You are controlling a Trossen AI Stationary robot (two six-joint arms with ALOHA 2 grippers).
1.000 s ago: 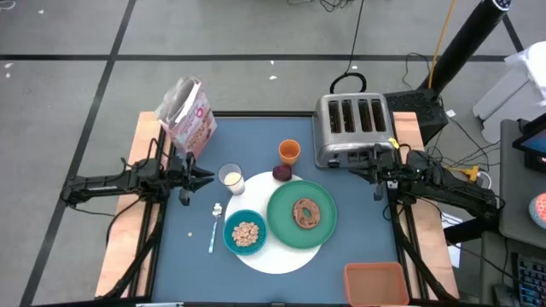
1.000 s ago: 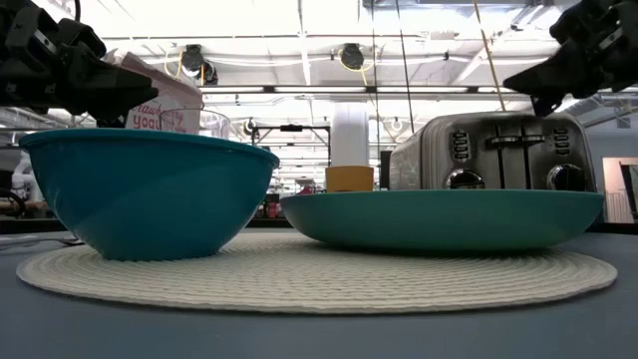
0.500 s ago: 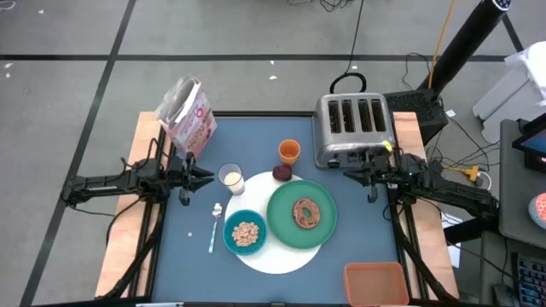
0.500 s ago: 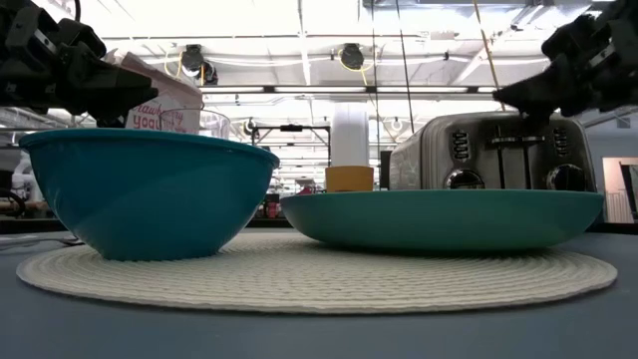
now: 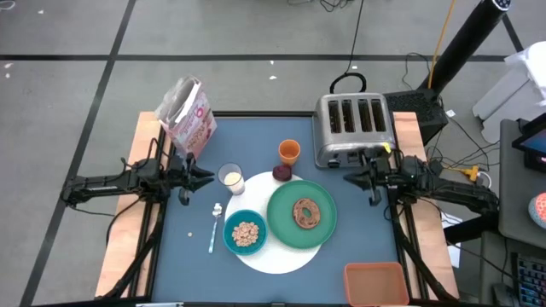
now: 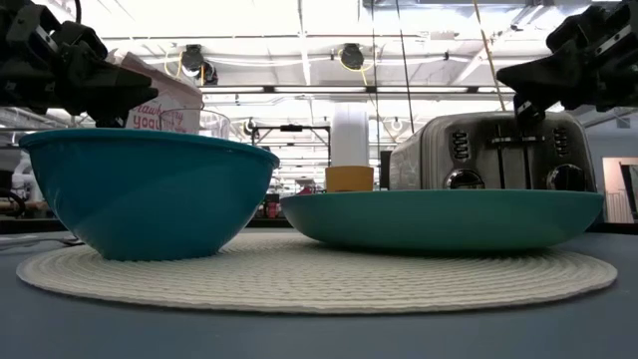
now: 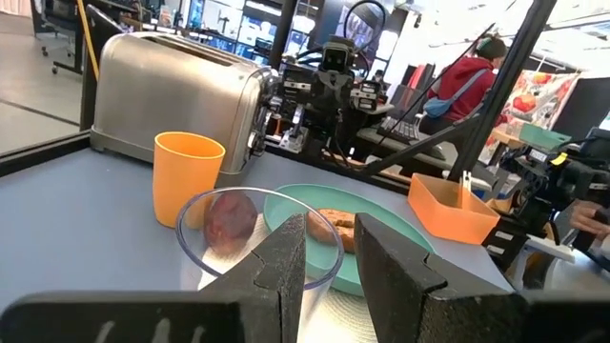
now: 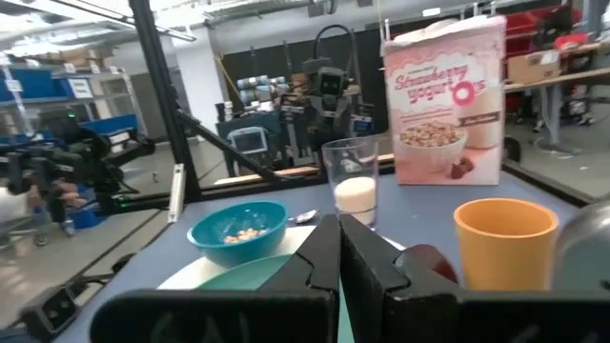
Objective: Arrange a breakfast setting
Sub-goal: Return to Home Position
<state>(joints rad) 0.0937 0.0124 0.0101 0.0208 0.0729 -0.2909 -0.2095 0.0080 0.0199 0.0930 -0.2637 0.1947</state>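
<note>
A round white mat [image 5: 281, 254] lies on the blue table. On it stand a green plate [image 5: 286, 220] with a brown ring bread [image 5: 305, 213] and a teal bowl [image 5: 246, 233] of cereal. A milk glass [image 5: 231, 179] and a dark-red fruit [image 5: 281, 173] sit at the mat's far edge, and an orange cup [image 5: 289, 153] stands behind them. A silver spoon [image 5: 213, 230] lies left of the bowl. My left gripper [image 5: 210, 176] hovers just left of the glass, open by a narrow gap [image 7: 329, 229]. My right gripper [image 5: 348, 177] is shut [image 8: 338, 224], above the table right of the plate.
A silver four-slot toaster [image 5: 354, 128] stands at the far right, just behind my right gripper. A cereal box [image 5: 188, 115] stands at the far left corner. An orange tray [image 5: 375, 281] sits at the near right corner. A person in red shows beyond the table [image 7: 467, 81].
My right gripper has moved a little toward the table's left, toward the plate, staying above the table.
</note>
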